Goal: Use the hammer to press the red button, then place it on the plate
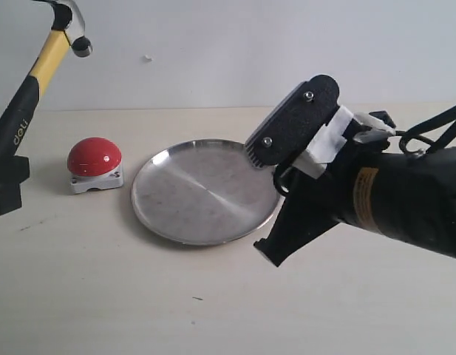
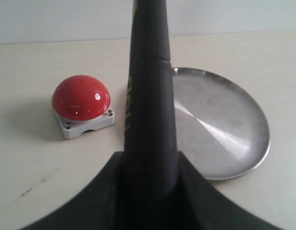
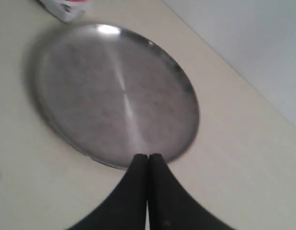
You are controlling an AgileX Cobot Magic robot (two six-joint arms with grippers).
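Observation:
My left gripper (image 1: pixel 7 177) is shut on the black lower grip of the hammer (image 1: pixel 46 66) and holds it in the air at the far left. Its dark head (image 1: pixel 76 29) points up, above and to the left of the red button (image 1: pixel 94 157). In the left wrist view the handle (image 2: pixel 148 96) rises between the gripper's (image 2: pixel 150 172) fingers, with the red button (image 2: pixel 81 98) on one side and the plate (image 2: pixel 224 124) on the other. The silver plate (image 1: pixel 205 191) lies bare in the middle. My right gripper (image 1: pixel 259 151) (image 3: pixel 148 158) hangs shut and holds nothing at the plate's (image 3: pixel 114 91) right rim.
The button's white base (image 3: pixel 66 7) shows at the frame's edge in the right wrist view. The right arm's bulky black body (image 1: pixel 390 200) fills the right side above the beige table (image 1: pixel 139 296). A pale wall stands behind.

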